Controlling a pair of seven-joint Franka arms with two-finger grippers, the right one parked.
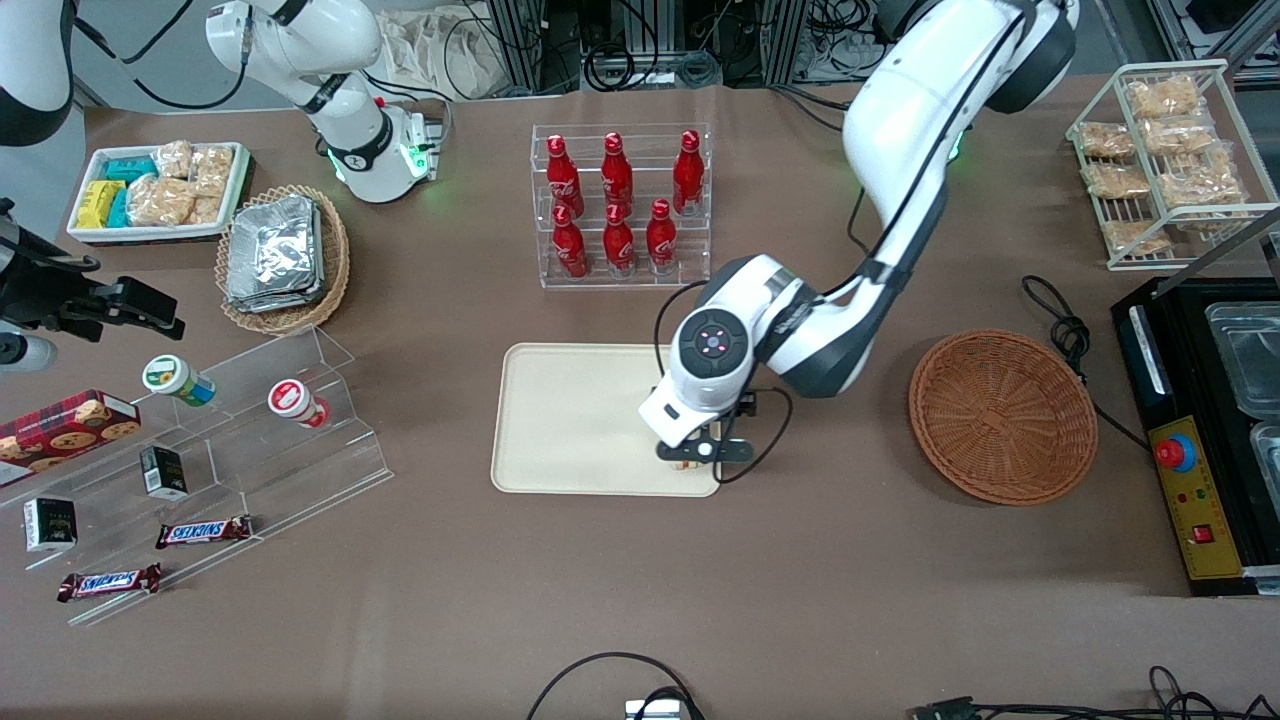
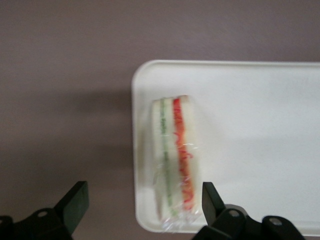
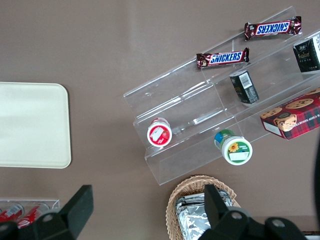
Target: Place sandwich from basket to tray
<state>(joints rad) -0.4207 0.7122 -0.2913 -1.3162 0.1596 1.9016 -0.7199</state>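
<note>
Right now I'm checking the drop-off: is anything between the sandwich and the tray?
Nothing visible. The sandwich already lies on the tray, near its corner toward the basket. The gripper is open above it, fingers apart on either side, not touching it.

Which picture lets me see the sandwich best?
The left wrist view: the sandwich lies on the tray, between the open gripper fingers. The front view shows only a sliver beneath the gripper; the right wrist view shows none.

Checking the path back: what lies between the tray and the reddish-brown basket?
Bare table; only the working arm passes above it in the front view. The gripper, open, hovers over the sandwich on the tray; the basket is empty.
</note>
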